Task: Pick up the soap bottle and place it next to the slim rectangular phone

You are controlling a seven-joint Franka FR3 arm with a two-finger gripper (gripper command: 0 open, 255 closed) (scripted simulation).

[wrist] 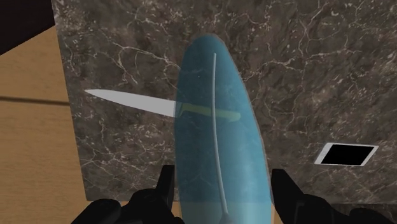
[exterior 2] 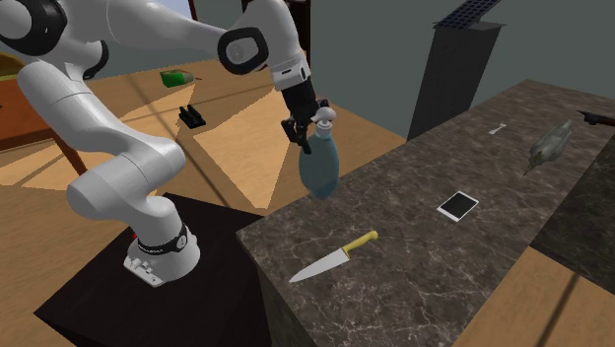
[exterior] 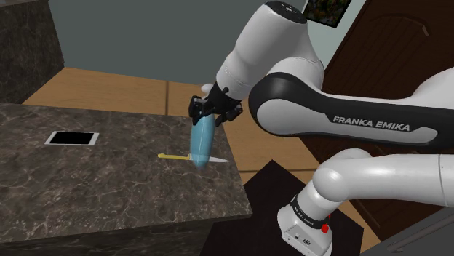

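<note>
In the shoulder view the all-black two-finger gripper (exterior: 211,110) is clenched on the top of the translucent blue, tapering soap bottle (exterior: 201,144). The bottle hangs upright above the dark marbled stone countertop (exterior: 109,189), well apart from the slim white-edged, black-screened phone (exterior: 72,138), as is the yellow-handled steel knife (exterior: 190,156). In the second exterior view the bottle (exterior 2: 319,166) hangs clear of the stone and bare counter surrounds the phone (exterior 2: 458,205), so I judge the carry should stay level and lifted until beside the phone. In the wrist view the black fingers (wrist: 164,186) clasp the bottle (wrist: 216,140) between them, so lower it straight, just beside the phone (wrist: 347,154), never onto it.
</note>
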